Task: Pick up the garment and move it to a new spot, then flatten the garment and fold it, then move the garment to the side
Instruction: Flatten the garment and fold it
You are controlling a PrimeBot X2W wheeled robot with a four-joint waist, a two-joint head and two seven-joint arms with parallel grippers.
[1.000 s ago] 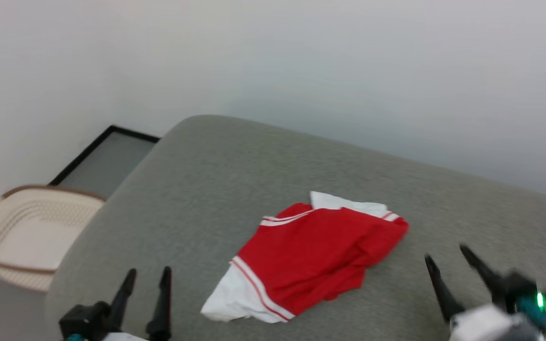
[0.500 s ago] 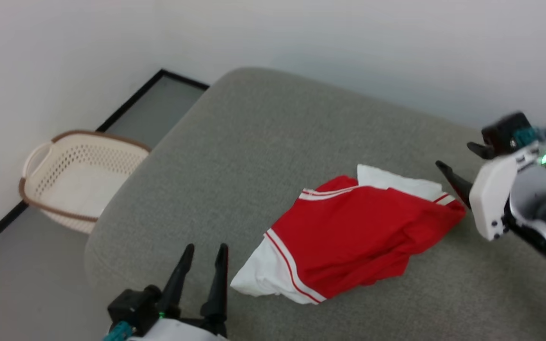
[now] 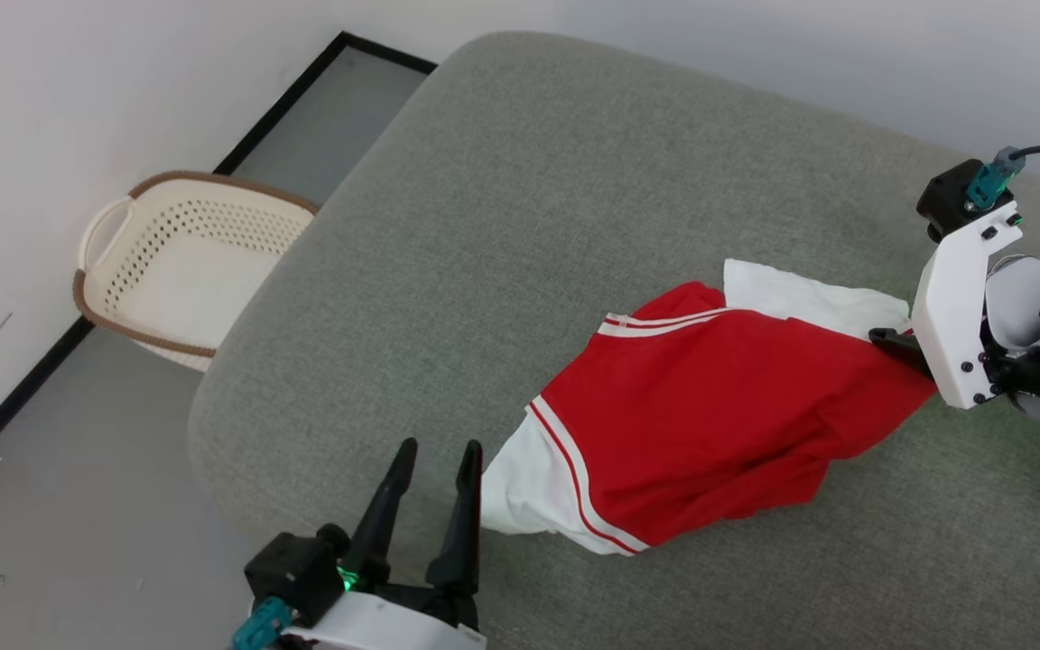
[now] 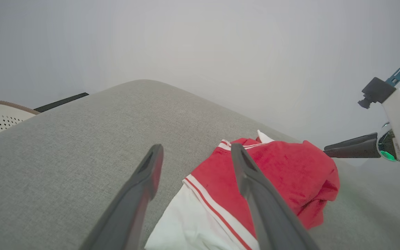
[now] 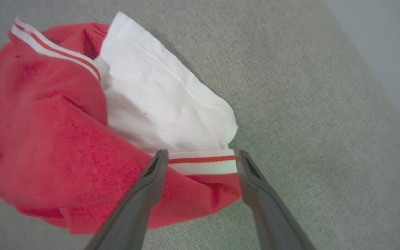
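The garment (image 3: pixel 719 415) lies crumpled on the grey cushion (image 3: pixel 520 181), bright red with white end panels edged in red-and-white stripes. My right gripper (image 3: pixel 890 341) is at its right end, largely hidden behind the white wrist bracket. In the right wrist view the right gripper (image 5: pixel 201 154) is open, its fingers straddling the striped hem of the garment (image 5: pixel 47 139) beside a white panel. My left gripper (image 3: pixel 441 450) stands open just left of the near white panel. In the left wrist view the left gripper (image 4: pixel 196 149) points over the garment (image 4: pixel 283 173), touching nothing.
A cream perforated basket (image 3: pixel 177 262) with a brown rim stands on the grey floor (image 3: pixel 51 506) left of the cushion, against the white wall. A black baseboard runs along that wall. The cushion's rounded front-left corner is near my left gripper.
The head camera has tilted down and shifted. My right gripper has swung from the near right of the cushion up to the garment's right end. The left gripper now stands closer to the white panel.
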